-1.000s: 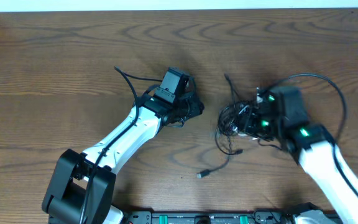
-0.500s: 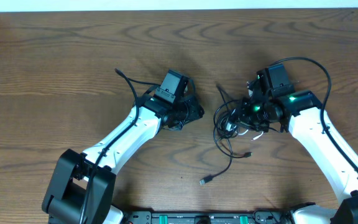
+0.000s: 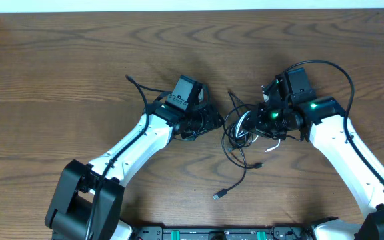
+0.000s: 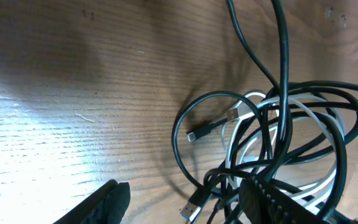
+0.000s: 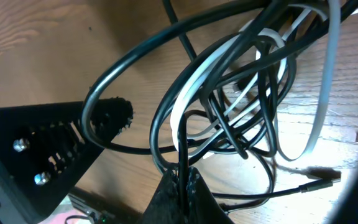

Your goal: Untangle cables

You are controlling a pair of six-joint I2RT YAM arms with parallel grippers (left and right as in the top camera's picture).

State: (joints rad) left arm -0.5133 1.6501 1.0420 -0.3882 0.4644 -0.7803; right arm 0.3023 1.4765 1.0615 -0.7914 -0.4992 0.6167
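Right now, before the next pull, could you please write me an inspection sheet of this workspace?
Surface: brown wooden table, bare grain.
Job's things: black cables and a white cable looped through each other in one tangle between the two arms. One plug trails out toward the near edge.
Clutter: nothing seen.
Grippers: left gripper open, at the edge of the tangle. Right gripper shut on a strand of the black cables.
Cables: a thicker arm wire arcs over the right arm, apart from the tangle.
Surroundings: pale strip beyond the far table edge; dark rail at the near edge.
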